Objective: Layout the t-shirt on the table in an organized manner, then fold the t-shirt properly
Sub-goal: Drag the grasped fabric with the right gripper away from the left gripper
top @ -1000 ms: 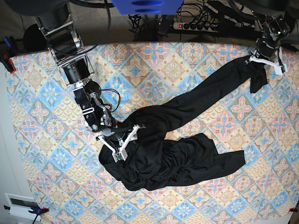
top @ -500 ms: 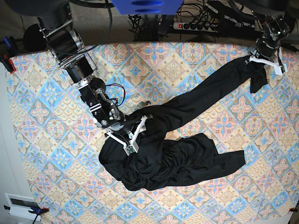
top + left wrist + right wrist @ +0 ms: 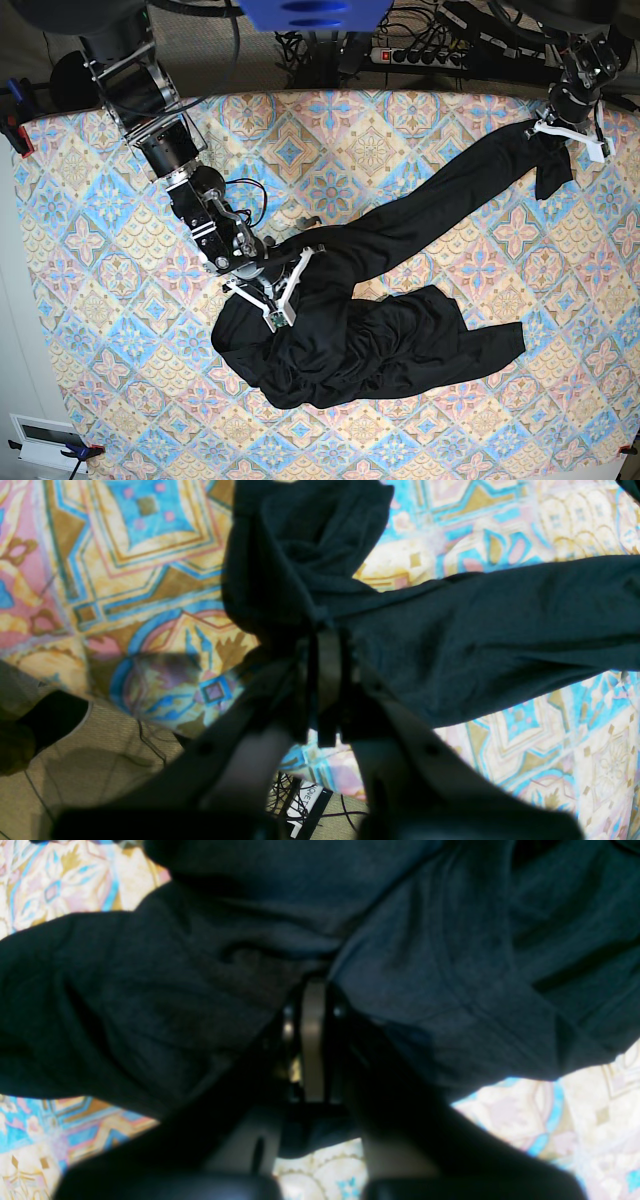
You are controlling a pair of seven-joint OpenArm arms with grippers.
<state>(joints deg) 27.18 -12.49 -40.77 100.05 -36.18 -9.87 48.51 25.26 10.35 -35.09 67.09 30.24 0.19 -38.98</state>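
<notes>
The black t-shirt lies crumpled on the patterned table. One stretched band of it runs from the bunched mass at lower centre up to the far right corner. My left gripper is shut on the band's end at that corner. The left wrist view shows its fingers pinching the fabric, with a loose flap beyond. My right gripper is shut on the shirt at the mass's upper left edge. In the right wrist view its pads are closed on dark cloth.
The table's far edge runs just behind my left gripper, with floor and cables beyond it. A power strip lies behind the table. A red clamp holds the cloth at the left edge. A white box sits at bottom left.
My right gripper has moved a little to the right and closed on the shirt's edge. The left gripper and the stretched band have stayed put.
</notes>
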